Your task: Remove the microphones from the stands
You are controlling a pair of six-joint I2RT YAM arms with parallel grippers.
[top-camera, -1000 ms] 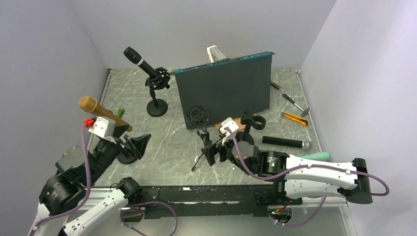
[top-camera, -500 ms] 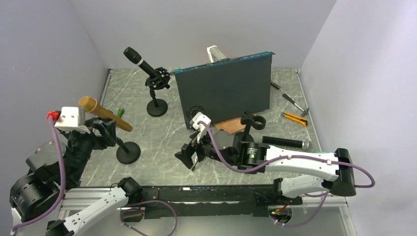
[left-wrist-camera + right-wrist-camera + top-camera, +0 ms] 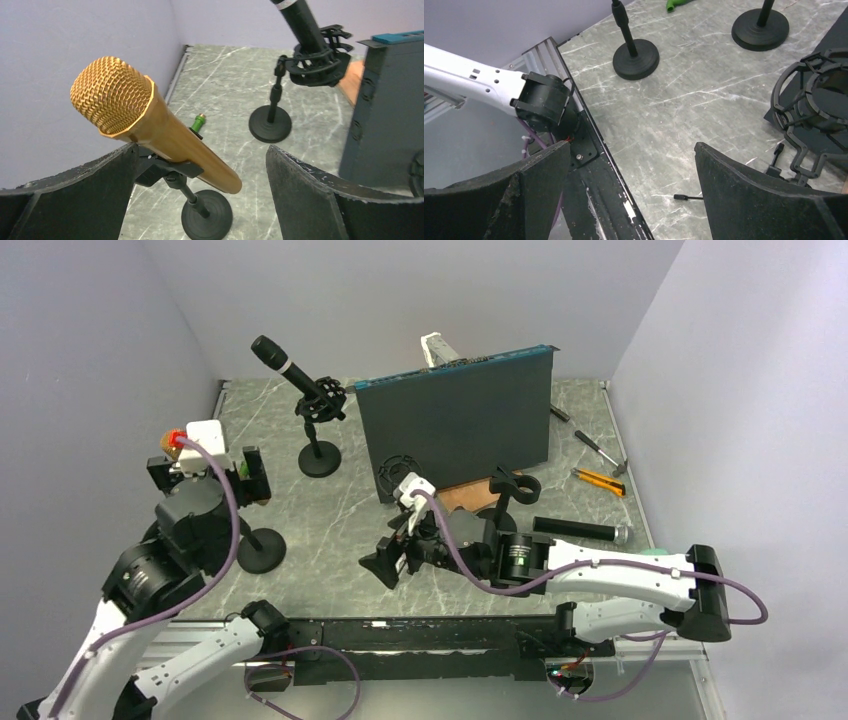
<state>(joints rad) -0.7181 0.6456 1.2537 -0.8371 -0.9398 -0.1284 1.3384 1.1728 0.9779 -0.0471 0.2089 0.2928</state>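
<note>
Over the marble table (image 3: 340, 520), the right gripper (image 3: 631, 150) hovers near the front edge with jaws spread wide and empty, and the left gripper (image 3: 200, 150), equally spread, frames without touching the gold microphone (image 3: 150, 125), tilted in the clip of its round-based stand (image 3: 206, 214).

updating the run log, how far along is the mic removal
Possibly done: a black microphone lies loose on the table near an empty shock mount. In hand: the open left gripper straddles the gold microphone, which sits in its stand's clip; no grip yet. Left: close, lift it out. The right gripper is open and empty.
</note>
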